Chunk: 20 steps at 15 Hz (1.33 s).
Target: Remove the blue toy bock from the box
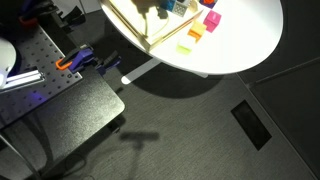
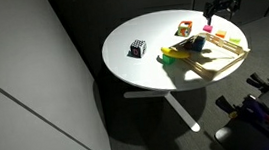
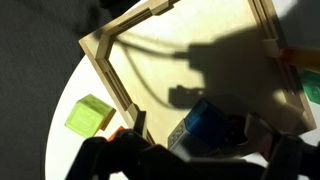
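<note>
The gripper (image 3: pixel 195 160) hovers, jaws spread wide, over the light-wood box (image 3: pixel 170 60); the blue toy block (image 3: pixel 208 122) lies inside, lower centre of the wrist view (yellow-green block (image 3: pixel 90 115) outside, lower left).

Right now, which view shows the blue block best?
Wrist view: the blue block is large and close, inside the box. In both exterior views it is only a tiny blue speck.

Box (image 3: pixel 110 72): pale wood, seemingly matt.
</note>
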Each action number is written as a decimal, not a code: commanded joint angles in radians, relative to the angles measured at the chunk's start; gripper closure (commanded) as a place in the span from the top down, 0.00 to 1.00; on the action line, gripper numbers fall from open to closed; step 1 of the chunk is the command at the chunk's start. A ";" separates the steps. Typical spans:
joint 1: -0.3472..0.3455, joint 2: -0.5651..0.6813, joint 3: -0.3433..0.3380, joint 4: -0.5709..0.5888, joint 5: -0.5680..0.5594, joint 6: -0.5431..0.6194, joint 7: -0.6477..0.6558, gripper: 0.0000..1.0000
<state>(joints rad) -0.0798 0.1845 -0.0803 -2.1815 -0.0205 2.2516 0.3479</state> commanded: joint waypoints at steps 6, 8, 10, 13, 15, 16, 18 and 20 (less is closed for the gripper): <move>0.011 0.006 -0.011 0.002 0.003 -0.003 -0.002 1.00; 0.013 0.020 -0.011 0.011 0.003 0.004 0.009 1.00; 0.016 0.041 -0.012 0.021 0.002 0.012 0.030 1.00; 0.026 0.079 -0.015 0.032 0.001 0.041 0.078 1.00; 0.038 0.108 -0.018 0.038 0.001 0.072 0.126 1.00; 0.046 0.124 -0.021 0.042 -0.001 0.088 0.156 1.00; 0.066 0.151 -0.030 0.047 -0.003 0.121 0.213 1.00; 0.088 0.185 -0.041 0.061 -0.004 0.153 0.269 1.00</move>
<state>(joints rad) -0.0280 0.3199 -0.0954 -2.1638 -0.0205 2.3796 0.5379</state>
